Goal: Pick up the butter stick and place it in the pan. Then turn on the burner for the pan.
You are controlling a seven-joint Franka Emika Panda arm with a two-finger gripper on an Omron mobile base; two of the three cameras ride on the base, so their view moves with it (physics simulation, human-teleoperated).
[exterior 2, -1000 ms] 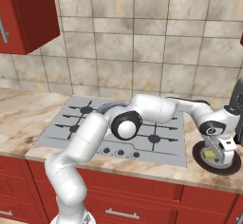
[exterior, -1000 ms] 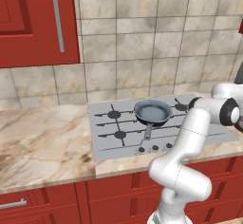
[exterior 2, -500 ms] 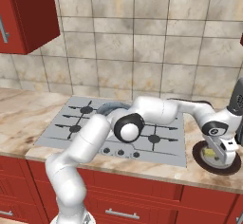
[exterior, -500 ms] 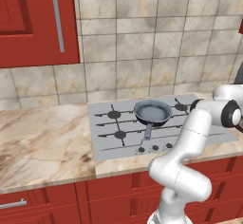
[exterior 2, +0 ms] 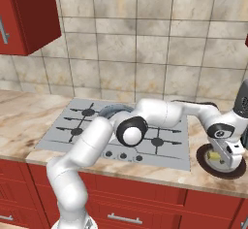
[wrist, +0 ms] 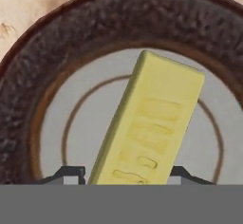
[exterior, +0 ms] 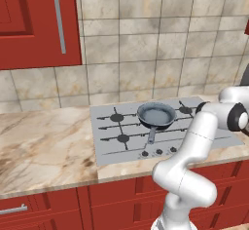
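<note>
Little changed vs 0.5 s earlier: arm stayed reached out right of the silver-grey cooktop (exterior 2: 169, 153). Gripper (exterior 2: 227, 150) sat low over a dark-rimmed round plate (wrist: 28, 95) w/ grey centre; fingers either side of the pale yellow butter stick (wrist: 149, 123) lying on it, contact unclear. Dark grey round pan (exterior: 156, 115) on cooktop, well apart.

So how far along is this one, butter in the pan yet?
Not yet. The butter stick lies on a dark-rimmed plate, with the claw low over it and a fingertip on each side; a grasp is not confirmed. The pan sits empty on the cooktop. Lifting, placing and lighting the burner remain.
</note>
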